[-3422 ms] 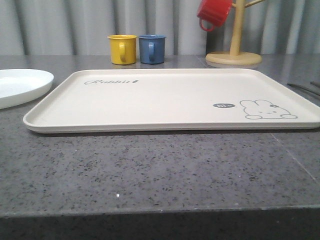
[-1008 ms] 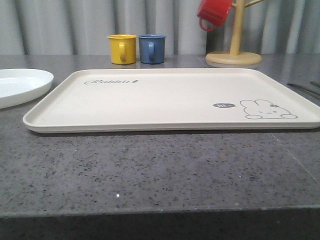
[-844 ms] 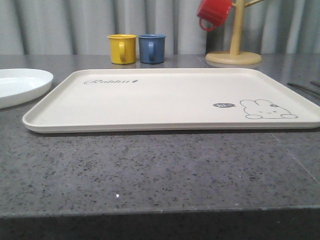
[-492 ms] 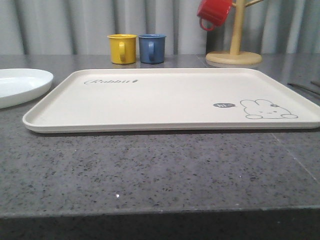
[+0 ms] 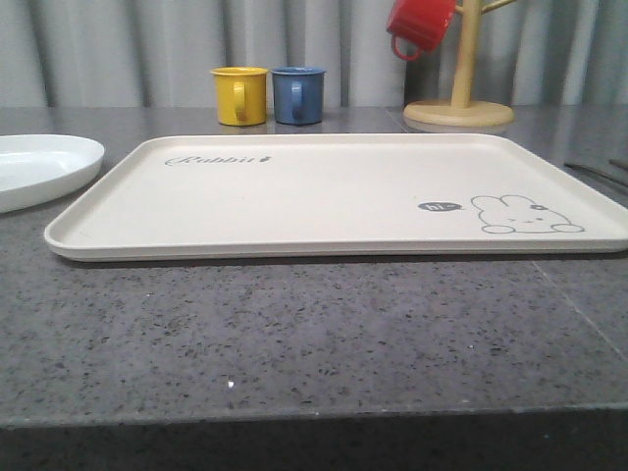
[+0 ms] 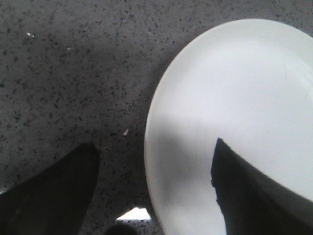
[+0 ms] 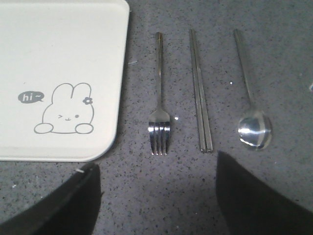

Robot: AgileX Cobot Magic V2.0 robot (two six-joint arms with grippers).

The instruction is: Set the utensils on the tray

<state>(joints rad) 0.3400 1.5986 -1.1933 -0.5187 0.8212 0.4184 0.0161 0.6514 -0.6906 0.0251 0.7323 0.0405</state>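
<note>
Nothing on the table has moved since the earlier frames — tray (image 5: 324, 196) bare, both my pairs of fingers now apart. Fork (image 7: 159, 98), chopsticks (image 7: 200, 93) and spoon (image 7: 250, 93) lie side by side on the desk (image 5: 294, 343) beside the tray — my right fingers (image 7: 156, 196) hover near the fork. Left fingers (image 6: 154, 191) are moving in on the plate (image 6: 234, 112).

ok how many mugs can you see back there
3. A yellow mug and a blue mug stand side by side on the table behind the tray; a red mug hangs on the wooden stand.
</note>
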